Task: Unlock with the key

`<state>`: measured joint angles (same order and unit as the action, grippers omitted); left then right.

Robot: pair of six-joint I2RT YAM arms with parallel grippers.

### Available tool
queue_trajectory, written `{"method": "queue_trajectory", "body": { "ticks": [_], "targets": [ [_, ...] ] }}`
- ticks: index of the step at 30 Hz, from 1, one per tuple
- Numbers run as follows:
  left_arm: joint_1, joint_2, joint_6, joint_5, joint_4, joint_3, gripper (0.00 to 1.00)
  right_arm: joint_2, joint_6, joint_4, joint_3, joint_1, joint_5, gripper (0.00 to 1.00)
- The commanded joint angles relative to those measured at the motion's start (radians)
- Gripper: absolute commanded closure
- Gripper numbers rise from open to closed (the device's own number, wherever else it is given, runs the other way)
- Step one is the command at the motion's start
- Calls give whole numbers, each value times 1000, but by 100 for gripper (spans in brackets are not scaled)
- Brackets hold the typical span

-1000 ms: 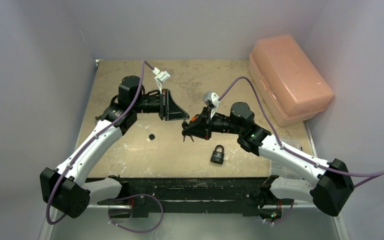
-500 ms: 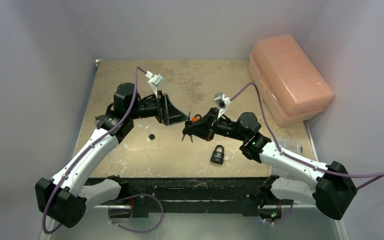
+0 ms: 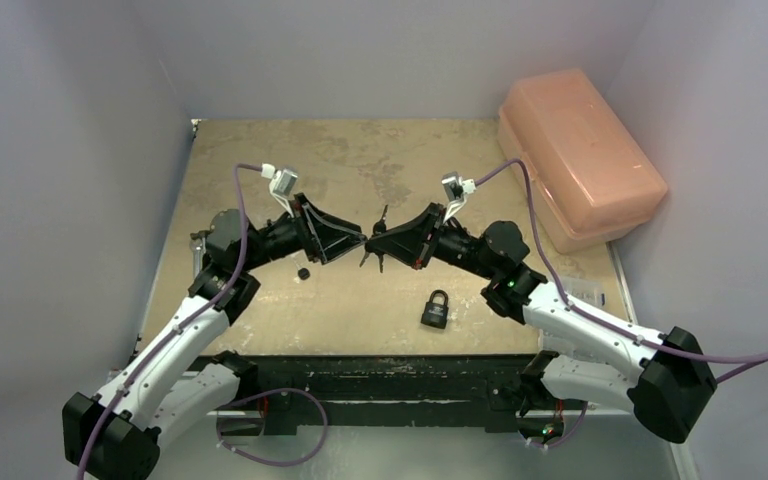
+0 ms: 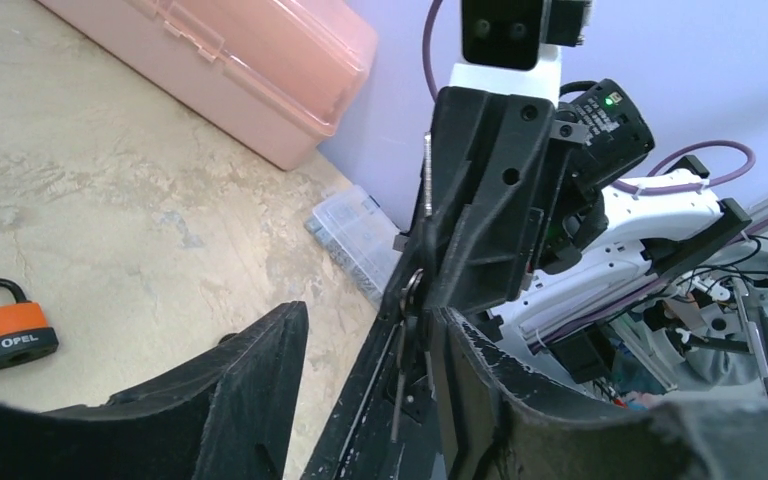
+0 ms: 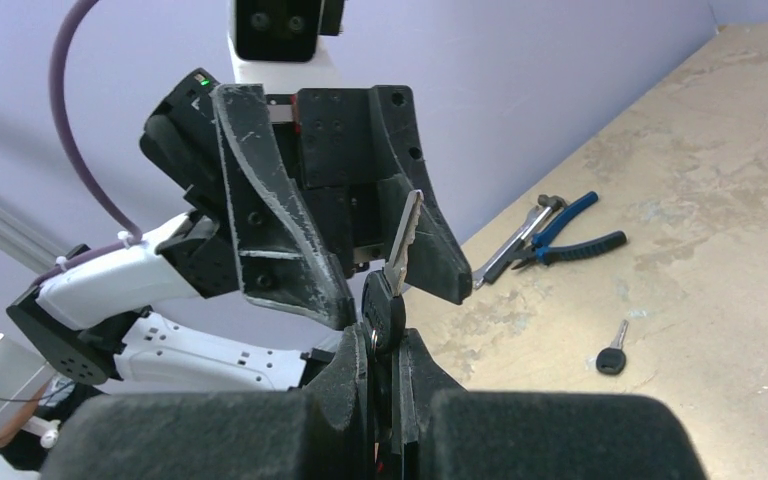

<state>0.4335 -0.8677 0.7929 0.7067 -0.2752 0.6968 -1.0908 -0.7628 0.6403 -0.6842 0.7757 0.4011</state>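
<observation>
Lying low in the middle of the overhead view, the black padlock (image 3: 435, 309) rests shut on the bench (image 3: 360, 310), near my arm bases. Just above it, at the centre of the frame, my two claws meet tip to tip. My right claw (image 5: 385, 350) is clenched on the head of a key (image 5: 403, 235), blade pointing up. My left claw (image 4: 368, 330) is released, one finger on either side of that blade. Farthest back, upper right, sits a closed pink box (image 3: 580, 155).
</observation>
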Motion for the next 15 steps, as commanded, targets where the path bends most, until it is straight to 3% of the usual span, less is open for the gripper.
{"method": "queue_trajectory", "body": {
  "ticks": [1, 15],
  "targets": [
    [3, -13, 79, -11, -209, -22, 50, 3, -34, 35, -47, -1, -4, 100],
    [21, -45, 129, 1, -314, -51, 65, -46, -44, 24, -77, 0, 27, 100]
  ]
}}
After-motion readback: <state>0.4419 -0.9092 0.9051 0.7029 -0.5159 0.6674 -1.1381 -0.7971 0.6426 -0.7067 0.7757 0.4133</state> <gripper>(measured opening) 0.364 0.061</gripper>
